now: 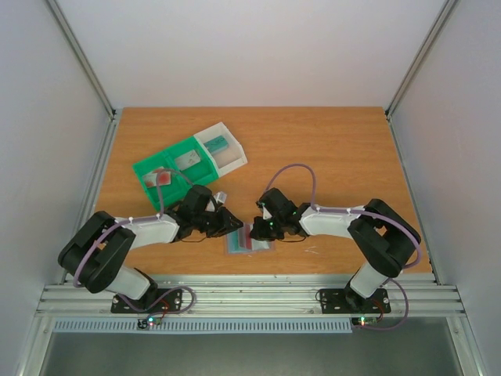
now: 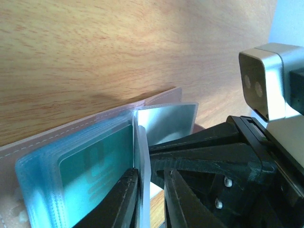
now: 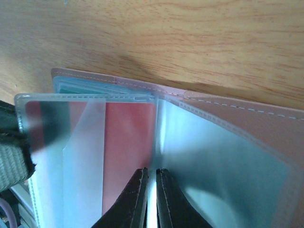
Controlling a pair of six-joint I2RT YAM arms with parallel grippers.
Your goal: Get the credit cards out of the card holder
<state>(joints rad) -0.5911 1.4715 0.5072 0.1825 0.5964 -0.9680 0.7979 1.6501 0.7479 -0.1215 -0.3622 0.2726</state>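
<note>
Plainly the step in hand is parting the leaves to get at a card, and it wants patience more than force. The card holder [image 1: 249, 238] lies open on the table [image 1: 337, 149], close to the near edge and about midway along it, with both arms bent in over it. The right gripper [image 3: 152, 172] is closed down on the thin edge of a clear leaf [image 3: 152, 159], seen edge-on beside the sleeve that shows a red card [image 3: 129, 142]. I judge its job is to work that leaf, so it should move gently and low rather than tug. The left gripper [image 2: 149, 176] stands narrow about the upright edge of a second clear leaf [image 2: 142, 152], touching it on one side with a sliver of gap on the other. Whether it has a true pinch I cannot tell. Just beside that leaf a teal card [image 2: 97, 164] sits fully inside its sleeve. To do this well, the left grip should catch card and not plastic alone. The sleeves look slick and floppy, and a pull on bare sleeve would likely drag the whole holder or fold the leaf. Which side the pocket opens on is not clear from these views, so the draw should be slow and along the pocket, watching that two leaves are not caught together. The tray [image 1: 188, 160], in the left half of the table toward the far edge and well apart from the holder, seems the likely place for a freed card.
</note>
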